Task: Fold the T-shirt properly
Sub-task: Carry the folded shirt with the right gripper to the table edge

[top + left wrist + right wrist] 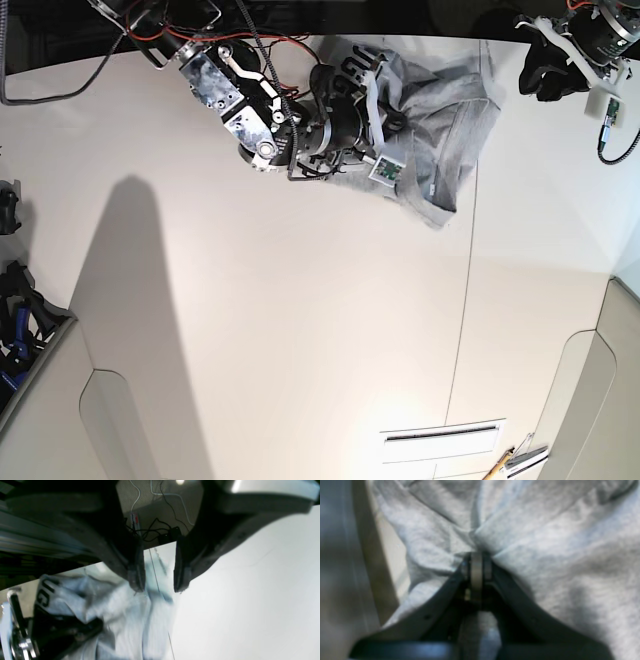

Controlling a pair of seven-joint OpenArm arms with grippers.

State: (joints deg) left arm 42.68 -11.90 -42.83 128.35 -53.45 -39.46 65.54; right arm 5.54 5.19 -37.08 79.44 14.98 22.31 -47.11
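The T-shirt (440, 130) lies bunched in a crumpled heap at the far edge of the white tabletop (300, 330), just left of the seam line (468, 290) that runs across the tabletop, with black block letters showing on its far-left portion. The right gripper (476, 562) sits on the heap's left side; in the right wrist view its fingers (487, 567) are pressed together on a pinched ridge of grey fabric, from which creases radiate outward, so cloth surrounds the fingertips on both sides and beyond them. The left gripper (157, 585) hangs off the T-shirt, above its right margin; its fingers (136, 577) stand moderately apart with nothing between them, the left fingertip over the fabric edge and the right fingertip over bare tabletop beside the seam line. In the base view the left arm (575, 50) is near the tabletop's far right corner, apart from the heap. Cables (155, 527) lie on the floor beyond the tabletop's far edge.
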